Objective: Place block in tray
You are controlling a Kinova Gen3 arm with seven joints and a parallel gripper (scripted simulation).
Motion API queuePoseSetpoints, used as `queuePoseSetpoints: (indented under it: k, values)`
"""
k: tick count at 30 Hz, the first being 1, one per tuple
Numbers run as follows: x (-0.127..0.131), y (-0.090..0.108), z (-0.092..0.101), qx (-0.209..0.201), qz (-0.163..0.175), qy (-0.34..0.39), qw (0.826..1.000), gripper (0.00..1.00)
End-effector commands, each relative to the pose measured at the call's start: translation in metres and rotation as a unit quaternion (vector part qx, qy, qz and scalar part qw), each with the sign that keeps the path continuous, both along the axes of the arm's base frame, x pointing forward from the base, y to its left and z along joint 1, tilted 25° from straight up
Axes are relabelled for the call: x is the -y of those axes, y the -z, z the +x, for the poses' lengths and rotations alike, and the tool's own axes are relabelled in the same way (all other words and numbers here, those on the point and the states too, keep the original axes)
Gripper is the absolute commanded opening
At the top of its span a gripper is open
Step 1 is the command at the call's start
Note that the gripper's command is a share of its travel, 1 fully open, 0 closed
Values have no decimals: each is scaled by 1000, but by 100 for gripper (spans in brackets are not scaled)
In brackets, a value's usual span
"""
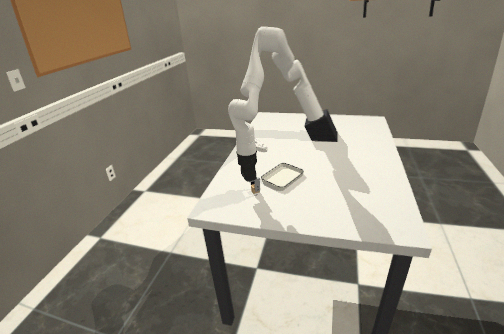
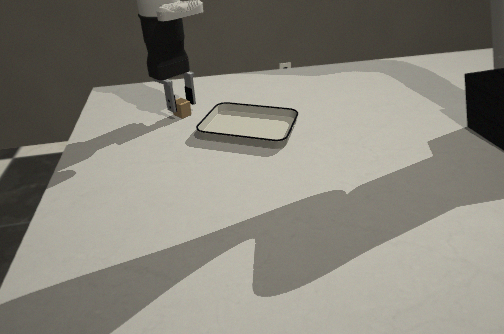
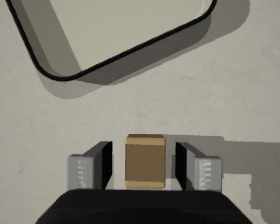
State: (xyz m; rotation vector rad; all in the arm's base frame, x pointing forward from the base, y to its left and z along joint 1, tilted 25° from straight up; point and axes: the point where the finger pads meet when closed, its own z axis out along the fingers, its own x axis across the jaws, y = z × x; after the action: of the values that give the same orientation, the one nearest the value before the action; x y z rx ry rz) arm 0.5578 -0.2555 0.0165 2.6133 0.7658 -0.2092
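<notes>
A small tan block (image 1: 253, 187) (image 2: 183, 107) (image 3: 145, 161) rests on the white table (image 1: 350, 191) (image 2: 300, 196), just left of the white tray (image 1: 292, 182) (image 2: 240, 137) (image 3: 56, 70). The tray has a dark rim and an empty floor. My gripper (image 1: 254, 186) (image 2: 180, 98) (image 3: 143, 158) is lowered straight down over the block, one finger on each side. In the wrist view a narrow gap shows between each finger and the block. The gripper is open and grips nothing.
The arm's black base (image 1: 321, 127) (image 2: 484, 106) stands at the back of the table. The table's left edge (image 2: 80, 111) runs close to the block. Long shadows of the arm cross the table top.
</notes>
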Motion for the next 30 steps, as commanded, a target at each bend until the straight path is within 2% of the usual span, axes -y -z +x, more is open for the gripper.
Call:
queuePoseSetpoints:
  k: [1,7,21,22,30]
  values:
    - [2,4,1,1,0,-1,1000,84]
    - [5,11,1,1,0,-1,1000,84]
    - [5,11,1,1,0,-1,1000,84]
    - [5,11,1,1,0,-1,1000,0]
    - [5,11,1,1,0,-1,1000,0]
